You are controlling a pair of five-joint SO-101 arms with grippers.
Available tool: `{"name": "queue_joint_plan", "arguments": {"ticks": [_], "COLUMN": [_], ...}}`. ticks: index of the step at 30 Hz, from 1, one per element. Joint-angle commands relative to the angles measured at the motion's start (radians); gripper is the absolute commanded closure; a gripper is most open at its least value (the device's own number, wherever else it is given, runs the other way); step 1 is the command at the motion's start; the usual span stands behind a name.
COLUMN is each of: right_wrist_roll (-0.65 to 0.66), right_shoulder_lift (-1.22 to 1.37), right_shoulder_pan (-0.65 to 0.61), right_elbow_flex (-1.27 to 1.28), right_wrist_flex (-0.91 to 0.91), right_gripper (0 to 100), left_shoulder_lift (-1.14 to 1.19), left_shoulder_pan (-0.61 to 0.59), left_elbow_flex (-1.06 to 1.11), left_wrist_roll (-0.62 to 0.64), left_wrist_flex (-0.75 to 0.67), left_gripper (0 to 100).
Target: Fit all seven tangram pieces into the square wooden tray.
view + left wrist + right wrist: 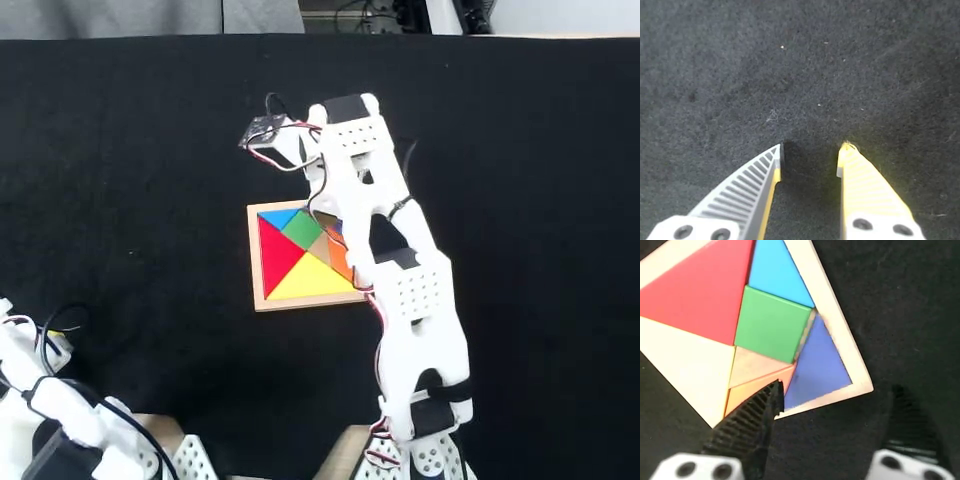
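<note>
1 square wooden tray, 7 tangram pieces, 2 white robot arms, 1 black table

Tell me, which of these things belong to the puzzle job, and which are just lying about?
Job: square wooden tray; in it the red triangle, yellow triangle, light blue triangle, green square, dark blue triangle, orange piece and peach triangle; right claw, open over the tray's corner.
Just there: black cloth; left claw, open over it.

high: overhead, far | wrists: close, downward | high/right share tray
</note>
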Motion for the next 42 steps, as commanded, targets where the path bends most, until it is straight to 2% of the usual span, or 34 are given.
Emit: {"name": "queue_joint_plan", "arguments": {"ticks": [1,7,10,13,16,17,21,25,28,31,35,37,39,42], "right_wrist_roll": [-0.006,-0.006,-0.012,-0.014,-0.086,-0.118,-0.287,-0.431,-0.508,-0.6,-0.778,-0.833,-0.85,-0.847], "right_shoulder_lift": [-0.018,-0.031,-0.088,-0.151,-0.165,-0.166,-0.252,-0.357,-0.369,-0.364,-0.328,-0.326,-0.367,-0.47], "right_shoulder_pan": [-0.011,-0.009,0.012,0.038,0.064,0.077,0.157,0.227,0.27,0.31,0.347,0.353,0.353,0.351], "right_elbow_flex": [-0.007,-0.024,-0.084,-0.097,-0.087,-0.094,-0.139,-0.148,-0.148,-0.145,-0.153,-0.159,-0.202,-0.317], "right_wrist_flex": [0.008,0.023,0.051,0.043,0.044,0.044,0.044,0.037,0.032,-0.043,-0.144,-0.143,-0.074,0.054], "right_gripper": [66.1,68.1,78.6,97.9,95.9,98.5,98.8,98.8,98.8,98.8,98.8,98.8,98.8,98.8], "left_shoulder_lift": [0.009,0.009,0.009,0.009,0.002,0.0,-0.003,-0.043,-0.075,-0.081,-0.064,-0.046,-0.041,-0.126], "left_shoulder_pan": [0.016,0.016,0.016,0.016,0.019,0.027,0.186,0.367,0.507,0.664,0.839,0.9,0.943,0.977], "left_elbow_flex": [0.005,0.005,0.005,0.005,0.004,-0.005,-0.084,-0.282,-0.435,-0.552,-0.611,-0.63,-0.674,-0.791], "left_wrist_roll": [-0.008,-0.008,-0.008,-0.008,-0.008,-0.002,-0.002,0.011,0.129,0.186,0.147,0.137,0.14,0.141], "left_wrist_flex": [-0.006,-0.006,-0.006,-0.006,-0.008,-0.009,-0.031,0.071,0.114,0.012,-0.278,-0.347,-0.299,-0.083], "left_gripper": [81,81,81,81,81,81,81,81,81,81,81,81,81,86]}}
